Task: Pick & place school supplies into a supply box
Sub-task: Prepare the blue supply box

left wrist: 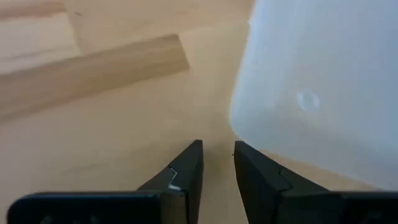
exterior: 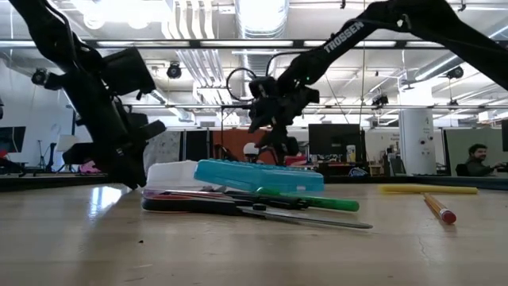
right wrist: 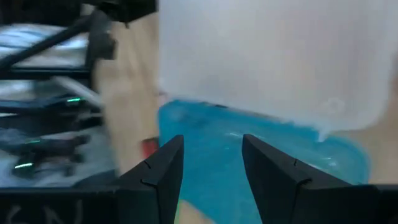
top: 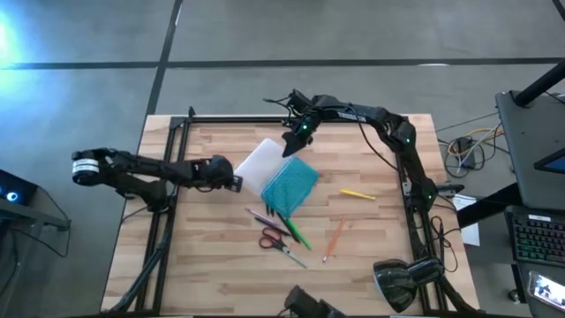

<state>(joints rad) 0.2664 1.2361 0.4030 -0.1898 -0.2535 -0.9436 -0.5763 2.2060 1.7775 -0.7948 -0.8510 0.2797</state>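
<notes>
The supply box lies open in the middle of the table, its whitish tray [top: 259, 162] hinged to its turquoise lid [top: 291, 185]. Red-handled scissors [top: 273, 239], a green marker [top: 296, 232] and dark pens [top: 263, 216] lie just near of the lid. An orange pencil [top: 334, 238] and a yellow stick [top: 357, 193] lie to the right. My left gripper [top: 234, 181] sits low at the tray's left edge [left wrist: 249, 118], narrowly open and apart from it. My right gripper [top: 291, 143] hovers open above the box's far end [right wrist: 261, 62].
A black metal frame [top: 177, 132] borders the table on its left, far and right edges. A dark lamp-like object [top: 402, 283] stands at the near right corner. Bare wood [top: 203, 256] lies near of the left gripper. A person [exterior: 476, 159] sits in the room beyond.
</notes>
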